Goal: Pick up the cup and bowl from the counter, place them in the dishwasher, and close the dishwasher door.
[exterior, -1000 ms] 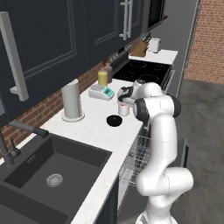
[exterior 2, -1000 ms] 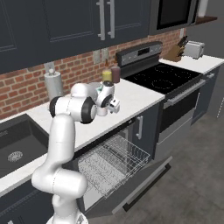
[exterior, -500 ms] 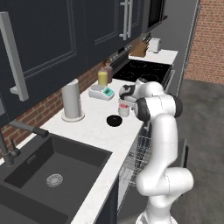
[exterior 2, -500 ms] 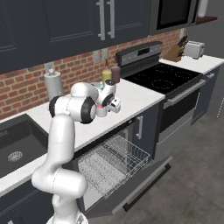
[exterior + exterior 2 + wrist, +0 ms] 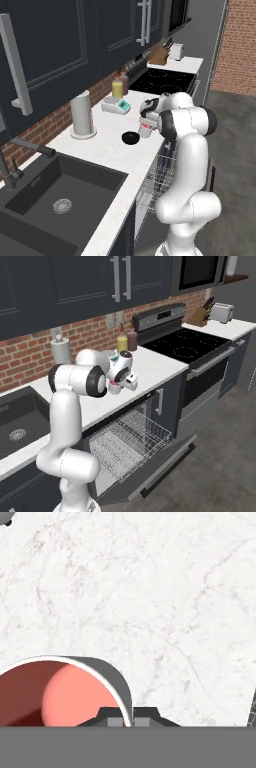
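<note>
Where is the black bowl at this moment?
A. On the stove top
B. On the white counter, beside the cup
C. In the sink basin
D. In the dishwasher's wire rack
B: in the left base view the bowl sits on the counter just next to the cup, while the dishwasher rack holds no dishes.

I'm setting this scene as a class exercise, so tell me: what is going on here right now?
A white robot arm has its gripper down at the cup on the counter, one finger either side of the rim; whether it is clamped is unclear. The black bowl sits beside the cup, untouched. The dishwasher door hangs open below, with the rack pulled out and empty.
</note>
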